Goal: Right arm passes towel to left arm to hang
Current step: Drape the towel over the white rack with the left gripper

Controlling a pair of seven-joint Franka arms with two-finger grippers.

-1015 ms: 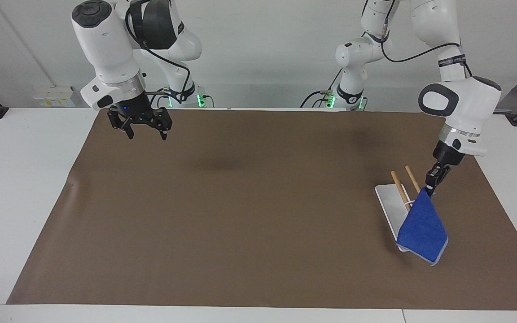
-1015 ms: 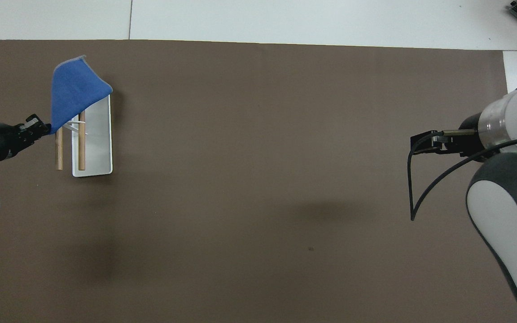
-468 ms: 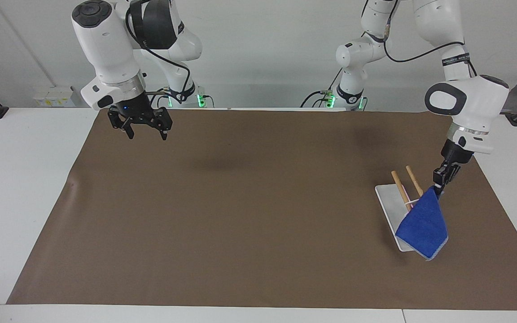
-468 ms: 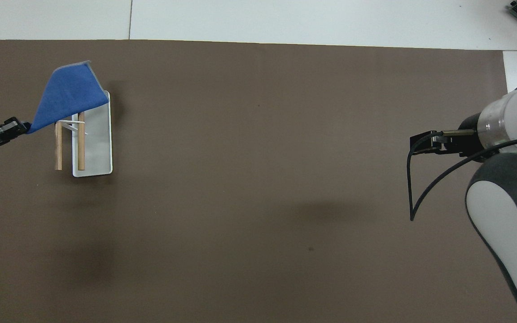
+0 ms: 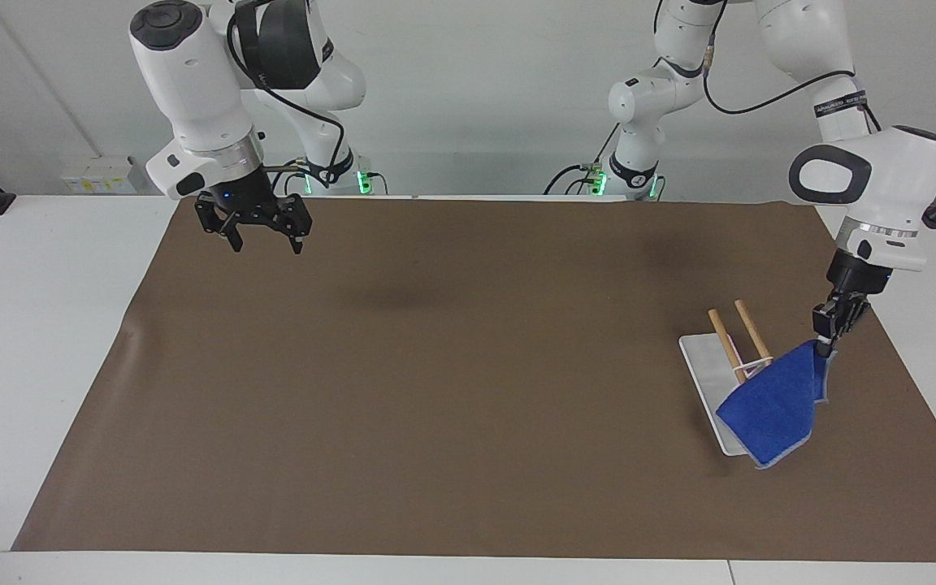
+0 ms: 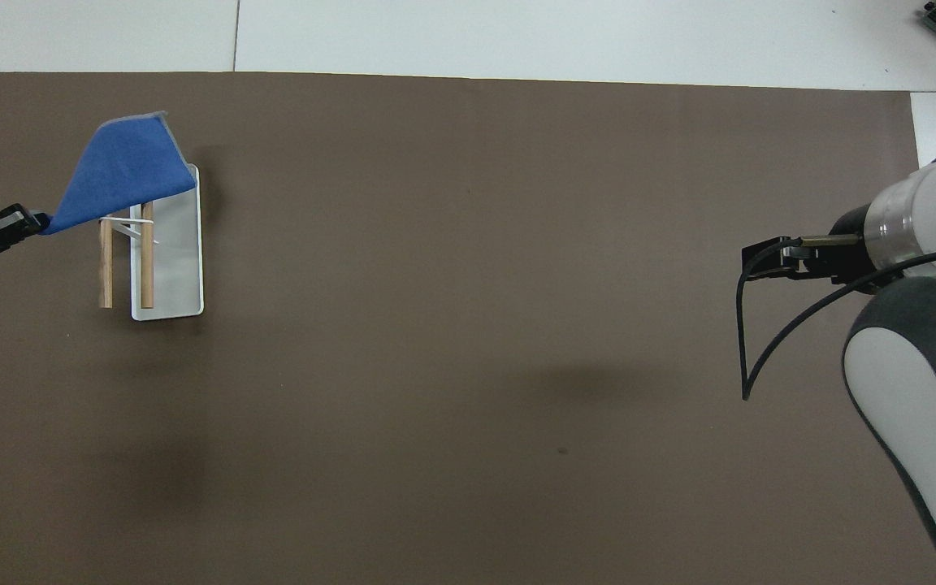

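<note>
With the handover done, the towel (image 5: 773, 405) is pinched by one corner in the left gripper (image 5: 825, 344) and draped over the rack (image 5: 732, 345), release remaining, while the right gripper (image 5: 263, 237) is held spread, waiting.

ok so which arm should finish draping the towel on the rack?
Left. Its gripper is shut on the towel's corner, right beside the rack, cloth partly over it. The right gripper hangs open over the mat's other end.
</note>
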